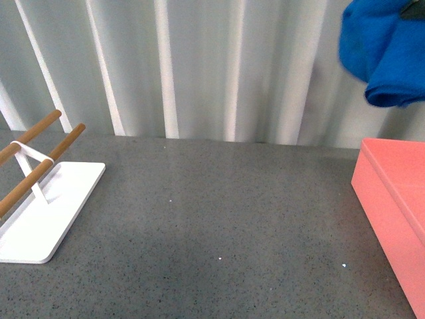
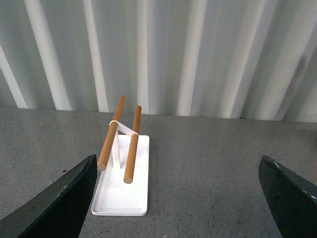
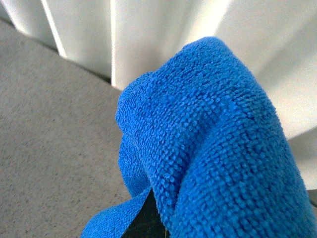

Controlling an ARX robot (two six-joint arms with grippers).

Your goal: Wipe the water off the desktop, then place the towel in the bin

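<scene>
A pale grey backdrop (image 1: 199,66) with broad vertical folds is filling the whole rear, and soft light is brightening its raised ridges to white.

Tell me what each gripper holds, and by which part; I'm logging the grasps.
The right gripper holds the towel bunched up in the air; folds hide where it grips. The left gripper is open and holds nothing.
</scene>
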